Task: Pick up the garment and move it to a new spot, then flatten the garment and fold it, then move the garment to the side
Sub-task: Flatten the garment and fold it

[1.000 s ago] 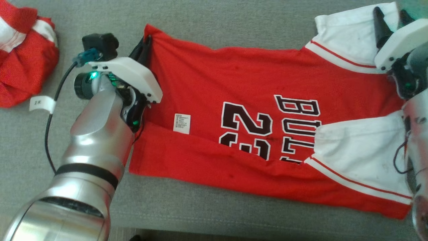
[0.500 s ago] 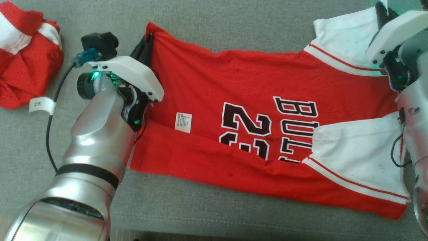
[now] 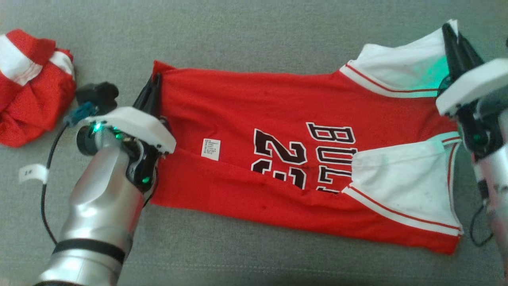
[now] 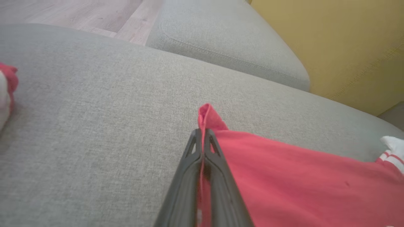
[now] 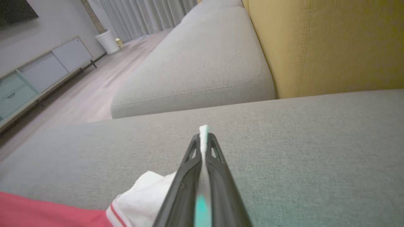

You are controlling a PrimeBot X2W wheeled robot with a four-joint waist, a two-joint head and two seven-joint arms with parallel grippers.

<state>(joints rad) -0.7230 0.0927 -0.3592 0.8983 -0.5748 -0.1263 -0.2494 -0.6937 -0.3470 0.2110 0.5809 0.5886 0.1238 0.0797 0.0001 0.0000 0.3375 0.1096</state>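
fold step, seemingly: left gripper (image 3: pixel 154 79) and right gripper (image 3: pixel 449 29) jaws pinch the 12 o'clock edge of the bulls jersey (image 3: pixel 238 103), next probably carried toward 6 o'clock.

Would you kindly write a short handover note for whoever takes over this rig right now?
Left pincer: shut on the far red hem corner of the jersey.
Right pincer: shut on the jersey's far white shoulder tip.
The jersey lies spread across the grey sofa cushion between the arms. A crumpled red garment sits apart at the left.
Done: the jersey is flattened, and its near long edge is folded over, covering part of the number.
Left: probably fold the far edge over, finish the fold, then move the jersey aside.
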